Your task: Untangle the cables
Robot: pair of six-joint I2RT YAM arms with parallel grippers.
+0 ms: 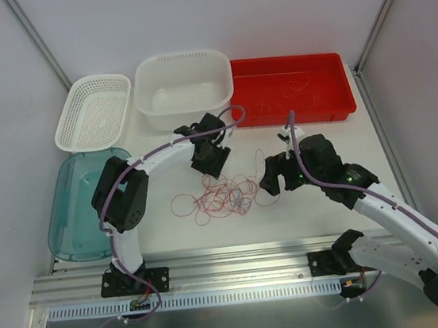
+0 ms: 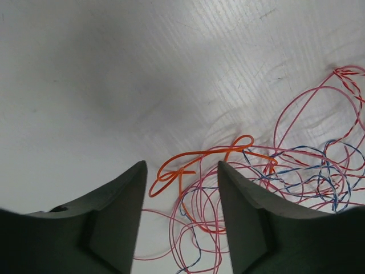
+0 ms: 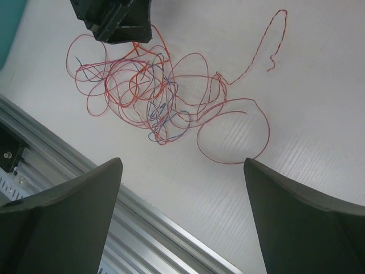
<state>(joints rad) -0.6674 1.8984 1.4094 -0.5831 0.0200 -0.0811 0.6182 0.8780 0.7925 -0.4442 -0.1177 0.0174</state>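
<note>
Top external view: the cables [image 1: 221, 196] sit in one loose pile on the table [image 1: 314, 224], in the middle between the two arms, set back from the front edge. Progress-wise I'd call it early days. Nearly all the loops are crossed over each other in one clump. A few thin strands seem to lie in the red tray [image 1: 332, 110] at the back right, so maybe some are sorted, but they're too faint to be sure. The white basin [image 1: 181, 61] looks bare.

The pile runs wider left to right than front to back. One red-and-white twisted strand [image 3: 259, 48] trails out of it away from the clump, toward the back of the table, so that one looks easiest to free.

The left pincer [image 2: 181, 171] hangs over the back edge of the pile, partly spread. An orange cable [image 2: 199, 157] lies across the gap, its long axis running side to side between the fingers. Nothing's pinched as far as I can see.

The right pincer [image 3: 182, 165] is spread wide and empty, hovering just right of the pile.
</note>
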